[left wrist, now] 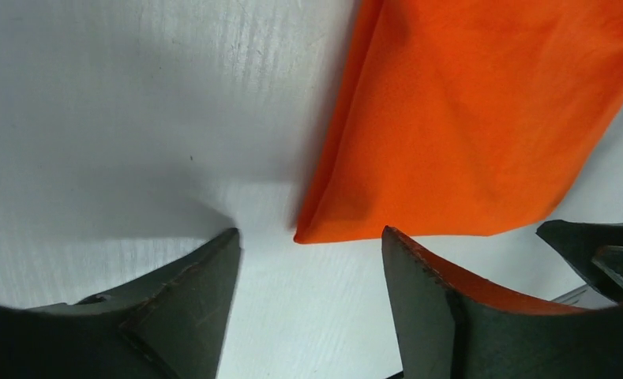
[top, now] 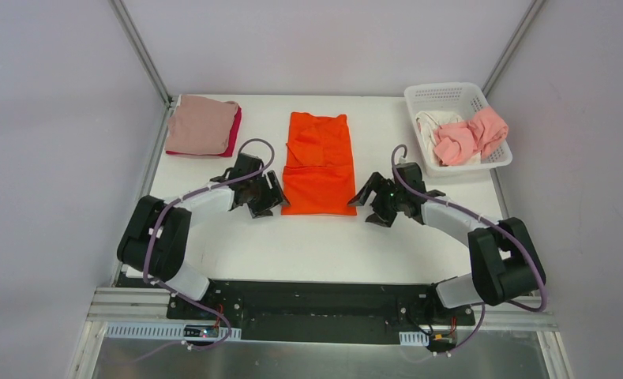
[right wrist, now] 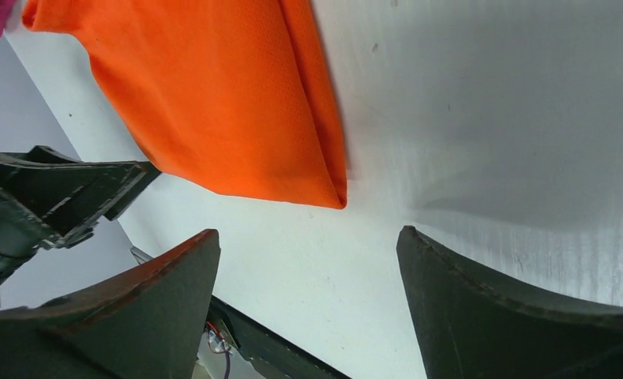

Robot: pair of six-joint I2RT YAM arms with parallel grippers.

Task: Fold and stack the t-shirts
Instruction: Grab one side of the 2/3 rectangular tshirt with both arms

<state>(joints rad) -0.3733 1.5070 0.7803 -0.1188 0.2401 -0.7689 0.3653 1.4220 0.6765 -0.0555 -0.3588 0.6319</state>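
One bright orange cloth t-shirt (top: 318, 164) lies centred on the white desk (top: 324, 245); left tool (top: 269, 197) and right tool (top: 369, 202) flank it, wide open, empty.

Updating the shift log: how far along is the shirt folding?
Done: dusty pink shirt folded atop crimson shirt, far left. In progress: orange shirt, folded narrow, left hand and right hand open beside its near corners. Remaining: salmon shirt and white shirt in the basket.
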